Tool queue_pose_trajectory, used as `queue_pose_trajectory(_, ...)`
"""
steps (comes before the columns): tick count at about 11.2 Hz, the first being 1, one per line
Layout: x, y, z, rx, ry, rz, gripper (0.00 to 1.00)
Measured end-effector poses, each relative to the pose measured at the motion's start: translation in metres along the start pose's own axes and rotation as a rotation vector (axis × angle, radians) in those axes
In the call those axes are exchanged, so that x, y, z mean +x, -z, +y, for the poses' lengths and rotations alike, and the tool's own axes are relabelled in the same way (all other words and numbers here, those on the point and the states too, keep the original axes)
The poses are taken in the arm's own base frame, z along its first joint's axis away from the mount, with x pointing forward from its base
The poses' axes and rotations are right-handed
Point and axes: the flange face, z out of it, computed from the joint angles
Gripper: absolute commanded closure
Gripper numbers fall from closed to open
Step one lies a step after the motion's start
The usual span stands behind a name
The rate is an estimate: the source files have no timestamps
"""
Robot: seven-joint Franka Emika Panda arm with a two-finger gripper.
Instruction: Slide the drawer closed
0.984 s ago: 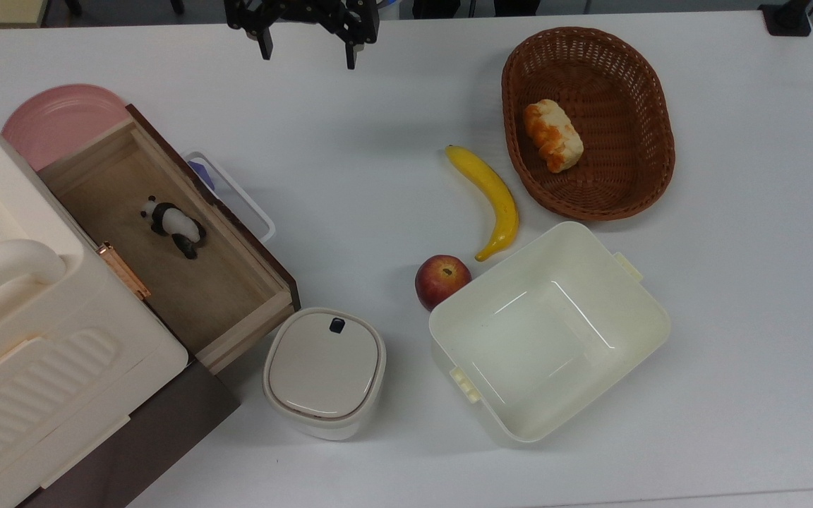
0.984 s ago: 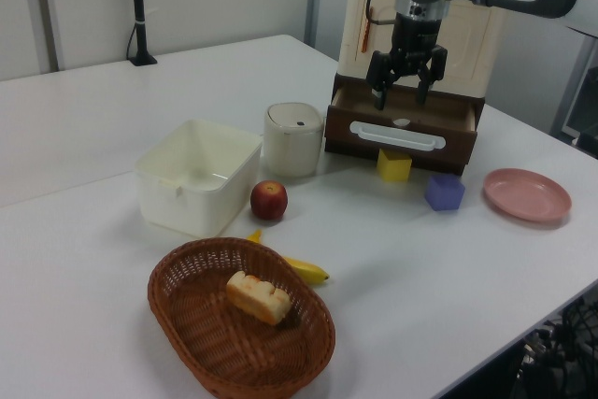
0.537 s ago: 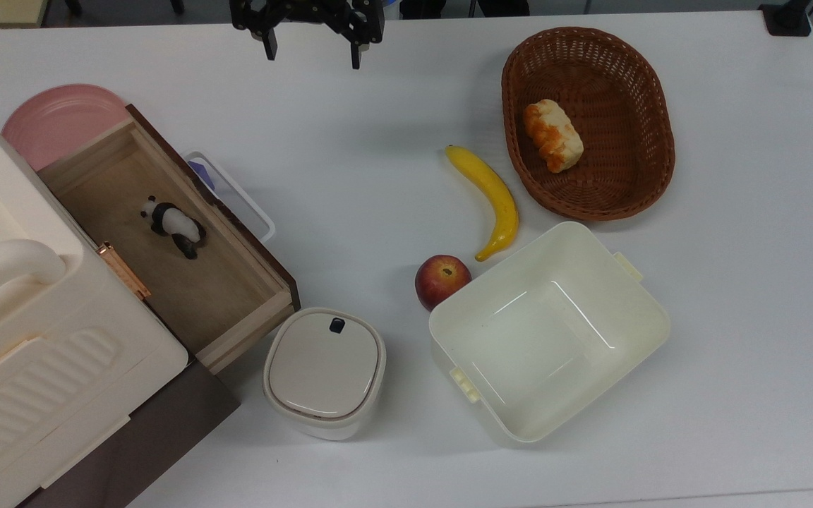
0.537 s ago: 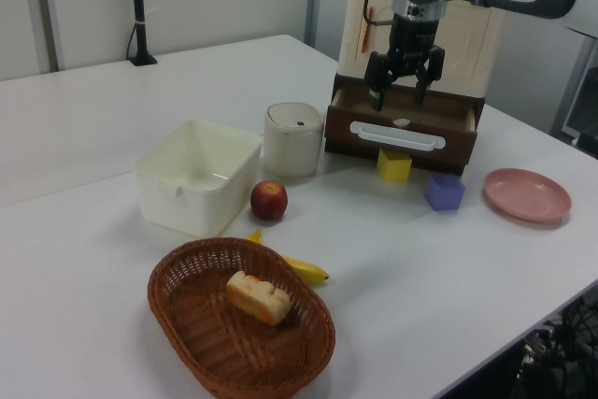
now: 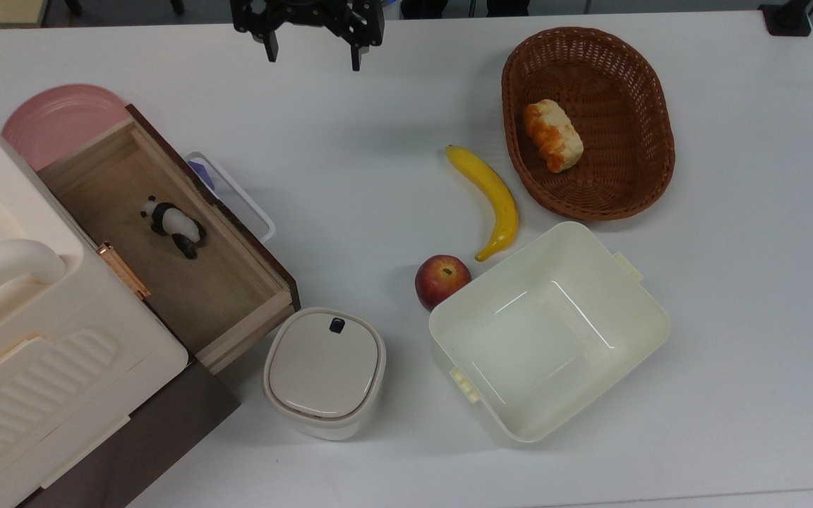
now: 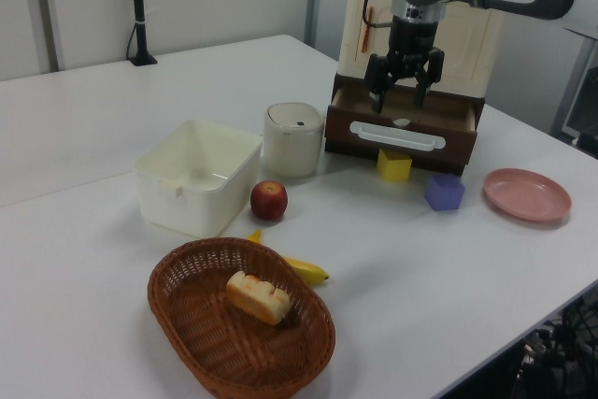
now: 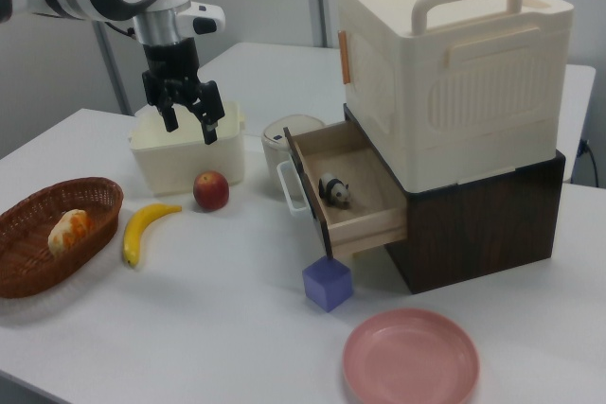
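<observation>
The drawer [image 5: 226, 293] stands pulled out of a dark brown cabinet at the top view's left. It is a shallow light-wood box with a dark front panel [image 6: 348, 128] and a white loop handle [image 5: 238, 194]. A small panda figure [image 5: 172, 226] lies inside it. In the right view the drawer [image 7: 374, 210] juts out toward the right view's left, handle [image 7: 289, 186] foremost. My gripper [image 5: 311, 60] hangs open and empty in the air, well apart from the drawer. It appears above the drawer front in the left view [image 6: 397, 98] and over the cream tub in the right view [image 7: 191, 127].
A cream ribbed box [image 7: 454, 63] sits on the cabinet. A lidded cream bin [image 5: 324, 370] stands by the drawer's corner. Further off are an apple [image 5: 442, 280], banana [image 5: 491, 197], cream tub [image 5: 555, 331] and basket [image 5: 632, 190] with bread [image 5: 553, 135]. A purple block [image 7: 328, 283], yellow block [image 6: 393, 164] and pink plate [image 7: 409, 359] lie near the drawer front.
The gripper has shifted only very slightly and stays open. The drawer and the other things have not moved.
</observation>
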Motion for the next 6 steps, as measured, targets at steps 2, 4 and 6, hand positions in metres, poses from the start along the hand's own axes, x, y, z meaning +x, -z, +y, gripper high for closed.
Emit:
queue_pose_trajectory(2,0.002,-0.009,0.000,-0.003,-0.031,-0.027,1.00)
queue_pose_trajectory(4,0.009,-0.027,-0.007,-0.008,-0.059,-0.057,1.00)
queue_pose_trajectory(6,0.014,-0.043,-0.019,-0.013,-0.079,-0.083,1.00)
